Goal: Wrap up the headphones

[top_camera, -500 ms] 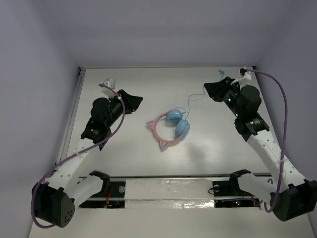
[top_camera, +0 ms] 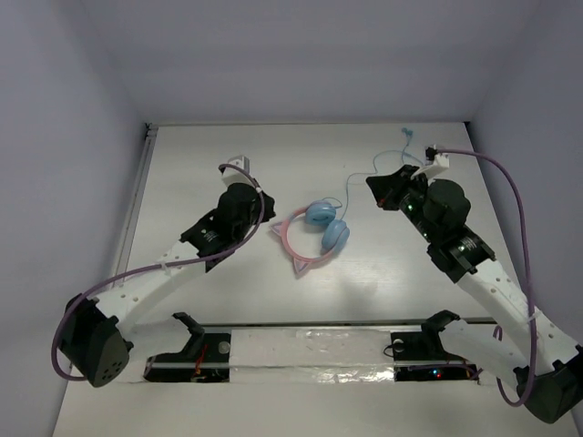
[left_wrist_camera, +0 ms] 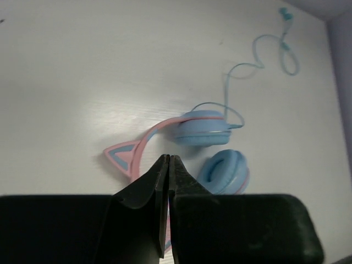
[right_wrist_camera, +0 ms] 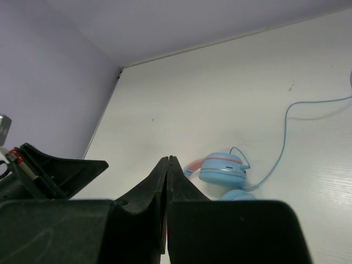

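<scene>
headphones (top_camera: 314, 232) lie flat mid-worktop, between the two arms. Both ear cups (left_wrist_camera: 204, 131) are at the right end, touching or nearly so. In the left wrist view the farther cup is seen edge-on and the nearer cup faces pad-up. The pink headband (top_camera: 290, 238) arcs out to the left, cat ears pointing away from the cups.

cable (top_camera: 349, 185) leaves the farther cup, loops once beside it, then wanders loose across the worktop (top_camera: 209, 164) toward the far right corner. Its plug end lies near the far edge. No turns around the band or cups.

left fingers (left_wrist_camera: 146, 190): pressed together, nothing between them. Tips are in the air, well above the worktop, up and left of the upper cat ear in the top view. They don't touch it.

right fingers (right_wrist_camera: 144, 192): also pressed together, holding nothing. They sit right of the cups, high above the cable, pointing toward the headphones, apart from the cups. No contact with the cable.

The right wrist view catches the left arm's black wrist at its left edge.
</scene>
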You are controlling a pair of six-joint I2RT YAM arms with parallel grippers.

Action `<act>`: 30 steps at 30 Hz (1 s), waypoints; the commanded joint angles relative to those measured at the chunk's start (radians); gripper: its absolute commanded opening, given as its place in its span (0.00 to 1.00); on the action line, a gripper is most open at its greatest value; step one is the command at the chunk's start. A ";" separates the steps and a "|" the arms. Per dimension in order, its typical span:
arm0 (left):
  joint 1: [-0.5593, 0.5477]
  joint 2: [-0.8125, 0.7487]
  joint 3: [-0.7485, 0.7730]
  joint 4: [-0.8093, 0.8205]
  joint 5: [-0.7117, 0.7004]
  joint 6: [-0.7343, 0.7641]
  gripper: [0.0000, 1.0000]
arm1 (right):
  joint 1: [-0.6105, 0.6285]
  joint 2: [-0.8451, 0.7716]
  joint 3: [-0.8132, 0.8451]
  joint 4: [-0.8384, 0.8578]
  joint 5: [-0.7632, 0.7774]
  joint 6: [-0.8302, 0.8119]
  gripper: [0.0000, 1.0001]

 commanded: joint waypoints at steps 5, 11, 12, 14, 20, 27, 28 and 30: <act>-0.059 0.029 -0.026 -0.247 -0.260 -0.142 0.00 | 0.006 -0.038 -0.019 -0.004 0.001 -0.019 0.12; -0.177 0.146 -0.038 -0.272 -0.239 -0.256 0.16 | 0.015 -0.012 -0.027 0.018 -0.060 -0.011 0.52; -0.188 0.160 -0.040 -0.264 -0.228 -0.264 0.20 | 0.015 -0.009 -0.030 0.019 -0.063 -0.010 0.52; -0.211 0.200 -0.044 -0.217 -0.184 -0.280 0.30 | 0.024 -0.002 -0.030 0.021 -0.073 -0.011 0.53; -0.232 0.345 -0.014 -0.166 -0.163 -0.299 0.36 | 0.033 -0.005 -0.035 0.018 -0.105 -0.013 0.53; -0.232 0.509 0.069 -0.124 -0.171 -0.245 0.37 | 0.052 0.001 -0.038 0.010 -0.120 -0.016 0.53; -0.232 0.537 0.078 -0.126 -0.177 -0.242 0.37 | 0.052 0.002 -0.038 0.010 -0.122 -0.018 0.54; -0.232 0.548 0.086 -0.108 -0.179 -0.227 0.34 | 0.063 0.007 -0.038 0.008 -0.128 -0.019 0.54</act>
